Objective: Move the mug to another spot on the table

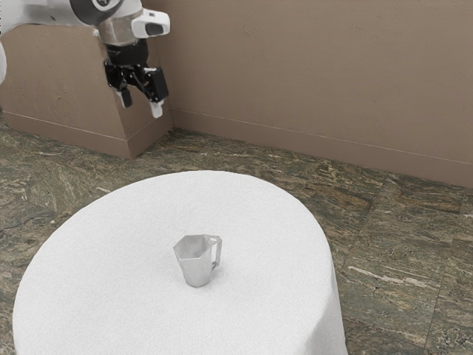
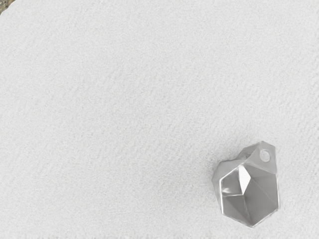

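A silver faceted mug (image 1: pixel 197 259) stands upright near the middle of the round white table (image 1: pixel 111 251), its handle turned toward the exterior view's right. From the wrist camera I look down into the mug (image 2: pixel 247 186), with its handle on the rim's far side. My gripper (image 1: pixel 142 103) hangs high above the table, up and toward the exterior view's left of the mug, well apart from it. Its two fingers stand open with nothing between them.
The white tabletop (image 2: pixel 109 114) spreads wide around the mug. A brown stone floor (image 1: pixel 399 244) surrounds the table. A tan wall (image 1: pixel 318 74) and a jutting corner pillar (image 1: pixel 89 111) stand behind my arm.
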Controlling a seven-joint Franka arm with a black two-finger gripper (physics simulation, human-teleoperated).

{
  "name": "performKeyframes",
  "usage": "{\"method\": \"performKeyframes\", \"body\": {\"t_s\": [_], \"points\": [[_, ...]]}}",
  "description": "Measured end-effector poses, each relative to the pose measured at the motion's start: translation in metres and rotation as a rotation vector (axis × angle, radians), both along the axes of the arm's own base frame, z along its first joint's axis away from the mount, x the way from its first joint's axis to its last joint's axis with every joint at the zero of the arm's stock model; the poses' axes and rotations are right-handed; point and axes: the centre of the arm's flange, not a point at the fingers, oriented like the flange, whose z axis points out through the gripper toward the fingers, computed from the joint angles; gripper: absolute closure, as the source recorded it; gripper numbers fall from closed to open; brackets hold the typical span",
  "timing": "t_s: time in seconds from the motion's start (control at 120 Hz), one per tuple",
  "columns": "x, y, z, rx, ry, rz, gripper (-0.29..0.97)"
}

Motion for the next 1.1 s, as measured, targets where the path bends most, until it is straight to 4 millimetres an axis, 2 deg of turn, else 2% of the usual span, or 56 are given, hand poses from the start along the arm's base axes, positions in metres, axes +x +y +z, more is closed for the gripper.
{"method": "performKeyframes", "body": {"t_s": [0.108,0.2,0.267,0.417,0.575,0.767,0.875,1.017,1.1], "points": [[0.0,-0.011,-0.005,0.001,0.018,-0.03,0.0],[0.005,-0.039,-0.023,0.004,0.053,-0.098,0.0],[0.009,-0.06,-0.05,-0.014,0.091,-0.2,0.0],[0.01,-0.074,-0.135,-0.054,0.167,-0.374,0.0],[0.007,-0.098,-0.195,-0.101,0.182,-0.446,0.0],[-0.002,-0.141,-0.235,-0.064,0.205,-0.469,0.0],[-0.011,-0.143,-0.259,-0.039,0.231,-0.427,0.0],[-0.013,-0.152,-0.267,-0.026,0.22,-0.381,0.0],[-0.011,-0.156,-0.278,0.008,0.215,-0.368,0.0]]}}
